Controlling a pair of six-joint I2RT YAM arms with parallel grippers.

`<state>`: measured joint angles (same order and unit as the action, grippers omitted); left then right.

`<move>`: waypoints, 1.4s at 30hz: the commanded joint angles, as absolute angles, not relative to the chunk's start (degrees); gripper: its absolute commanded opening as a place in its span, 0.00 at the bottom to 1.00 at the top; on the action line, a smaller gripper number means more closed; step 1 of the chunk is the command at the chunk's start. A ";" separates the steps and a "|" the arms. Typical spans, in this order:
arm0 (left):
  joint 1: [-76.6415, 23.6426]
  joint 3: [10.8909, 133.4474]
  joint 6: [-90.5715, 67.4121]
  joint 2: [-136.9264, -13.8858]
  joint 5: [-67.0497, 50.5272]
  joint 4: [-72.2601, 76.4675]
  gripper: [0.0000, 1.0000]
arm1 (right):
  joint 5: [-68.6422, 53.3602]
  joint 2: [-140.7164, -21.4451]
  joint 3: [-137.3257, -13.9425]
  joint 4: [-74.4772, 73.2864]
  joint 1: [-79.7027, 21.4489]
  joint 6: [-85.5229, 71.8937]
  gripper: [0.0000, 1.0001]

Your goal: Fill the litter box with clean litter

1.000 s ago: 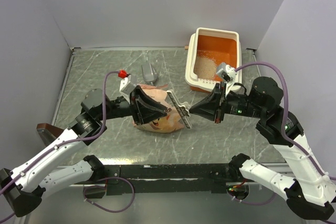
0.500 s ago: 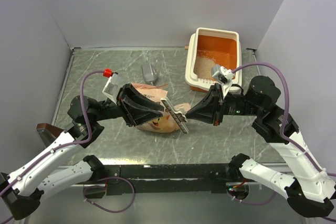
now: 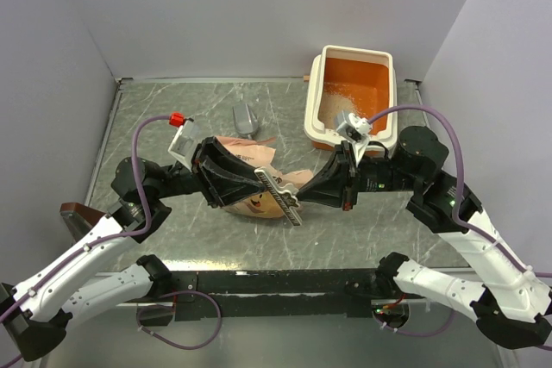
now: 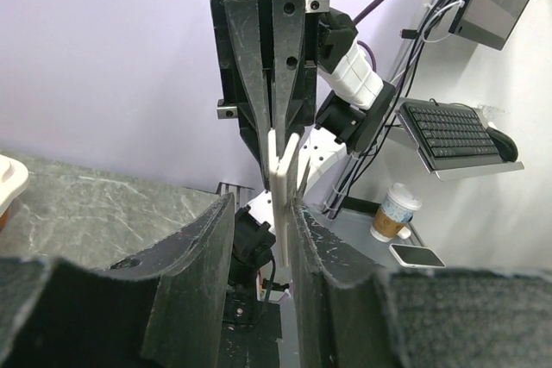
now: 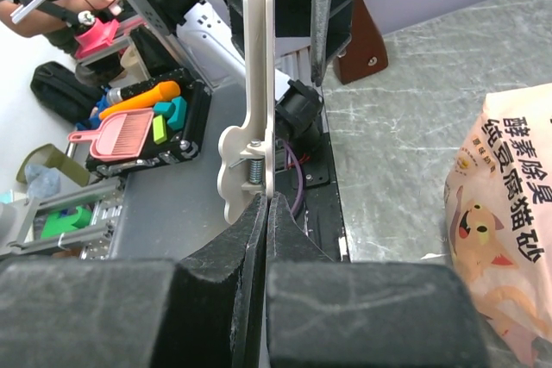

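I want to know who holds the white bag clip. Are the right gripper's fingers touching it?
Touching. The right wrist view shows the right gripper shut on the white bag clip, with the clip's lower end pinched between the two closed fingers.
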<state>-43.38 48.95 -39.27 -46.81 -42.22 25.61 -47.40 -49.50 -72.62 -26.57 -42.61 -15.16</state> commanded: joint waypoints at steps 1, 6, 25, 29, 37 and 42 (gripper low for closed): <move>-43.51 50.36 -39.73 -45.62 -42.80 28.74 0.37 | -46.32 -49.48 -72.42 -23.47 -43.50 -15.12 0.00; -43.59 50.19 -38.94 -45.09 -42.54 28.04 0.37 | -46.23 -49.57 -72.25 -23.38 -43.77 -15.03 0.00; -43.59 50.71 -37.00 -45.88 -43.33 27.16 0.01 | -46.76 -49.57 -71.19 -21.97 -44.12 -15.56 0.17; -43.59 51.76 -35.78 -45.44 -42.72 24.44 0.01 | -44.31 -48.26 -71.80 -25.29 -44.12 -13.29 0.44; -43.59 54.14 -33.40 -44.30 -40.78 16.35 0.01 | -39.72 -44.73 -74.27 -30.14 -44.03 -7.47 0.65; -43.59 55.11 -33.58 -44.21 -40.34 14.42 0.01 | -44.82 -45.97 -74.71 -29.01 -43.95 -7.21 0.76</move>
